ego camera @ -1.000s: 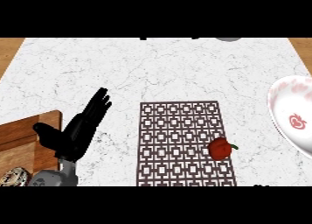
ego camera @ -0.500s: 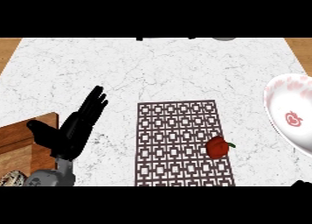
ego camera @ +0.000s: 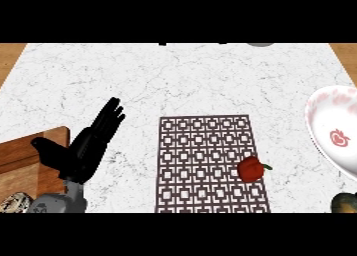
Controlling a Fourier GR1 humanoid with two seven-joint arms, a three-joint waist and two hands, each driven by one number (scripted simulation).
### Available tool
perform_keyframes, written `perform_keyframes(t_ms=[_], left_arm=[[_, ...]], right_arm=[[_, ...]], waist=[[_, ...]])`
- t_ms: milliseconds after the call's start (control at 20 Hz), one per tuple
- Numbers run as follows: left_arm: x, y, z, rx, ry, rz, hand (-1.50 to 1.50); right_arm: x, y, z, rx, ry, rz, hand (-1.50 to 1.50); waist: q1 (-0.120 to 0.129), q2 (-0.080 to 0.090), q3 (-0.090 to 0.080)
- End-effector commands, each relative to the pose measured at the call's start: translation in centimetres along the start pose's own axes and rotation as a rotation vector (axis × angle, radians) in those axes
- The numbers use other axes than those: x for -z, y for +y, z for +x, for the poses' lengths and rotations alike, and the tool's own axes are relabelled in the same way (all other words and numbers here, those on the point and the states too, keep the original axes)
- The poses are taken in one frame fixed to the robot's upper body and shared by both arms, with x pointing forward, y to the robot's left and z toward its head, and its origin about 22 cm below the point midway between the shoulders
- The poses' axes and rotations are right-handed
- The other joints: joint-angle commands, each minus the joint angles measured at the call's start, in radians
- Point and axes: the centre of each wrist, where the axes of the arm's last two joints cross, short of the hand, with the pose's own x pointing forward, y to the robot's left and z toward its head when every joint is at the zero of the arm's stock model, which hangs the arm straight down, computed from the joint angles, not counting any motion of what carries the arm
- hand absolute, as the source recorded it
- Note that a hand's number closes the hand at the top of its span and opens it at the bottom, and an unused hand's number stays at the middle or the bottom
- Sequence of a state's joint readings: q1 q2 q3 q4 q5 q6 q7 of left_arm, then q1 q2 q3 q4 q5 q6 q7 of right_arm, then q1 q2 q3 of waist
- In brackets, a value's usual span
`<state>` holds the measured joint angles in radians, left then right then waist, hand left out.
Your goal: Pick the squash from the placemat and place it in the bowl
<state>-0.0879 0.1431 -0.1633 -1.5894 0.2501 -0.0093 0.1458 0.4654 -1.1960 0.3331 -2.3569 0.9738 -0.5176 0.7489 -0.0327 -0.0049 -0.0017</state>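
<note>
A small red vegetable with a green stem (ego camera: pixel 251 169) lies on the right edge of the dark patterned placemat (ego camera: pixel 203 160). The white bowl with red markings (ego camera: pixel 342 137) stands at the right edge of the view, tilted toward me. My left hand (ego camera: pixel 83 150) rests open on the counter left of the placemat, fingers straight and pointing away, well apart from the vegetable. The green-orange squash, with a bit of my right hand (ego camera: pixel 349 202) at it, shows at the lower right corner, below the bowl; little of it is visible.
A wooden cutting board (ego camera: pixel 18 160) lies at the left edge, beside my left hand. A small round patterned object (ego camera: pixel 11 202) sits at its near corner. A grey object (ego camera: pixel 261 44) peeks in at the counter's far edge.
The squash at the lower right corner has come into view and risen a little. My left hand stays open in about the same spot. The red vegetable has not moved on the placemat.
</note>
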Motion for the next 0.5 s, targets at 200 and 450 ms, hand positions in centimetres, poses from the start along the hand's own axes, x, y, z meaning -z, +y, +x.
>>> perform_keyframes(t_ms=[200, 450], left_arm=[[0.4, -1.0, 0.1, -0.006, 0.002, -0.042, 0.00], [0.0, -1.9, 1.2, 0.002, -0.019, -0.065, 0.00]], right_arm=[[2.2, -2.8, 0.6, 0.243, 0.133, 0.012, 1.50], [6.4, -2.0, -3.3, 0.273, 0.179, -0.037, 1.50]], waist=[[0.031, 0.009, 0.001], [0.051, 0.008, 0.004]])
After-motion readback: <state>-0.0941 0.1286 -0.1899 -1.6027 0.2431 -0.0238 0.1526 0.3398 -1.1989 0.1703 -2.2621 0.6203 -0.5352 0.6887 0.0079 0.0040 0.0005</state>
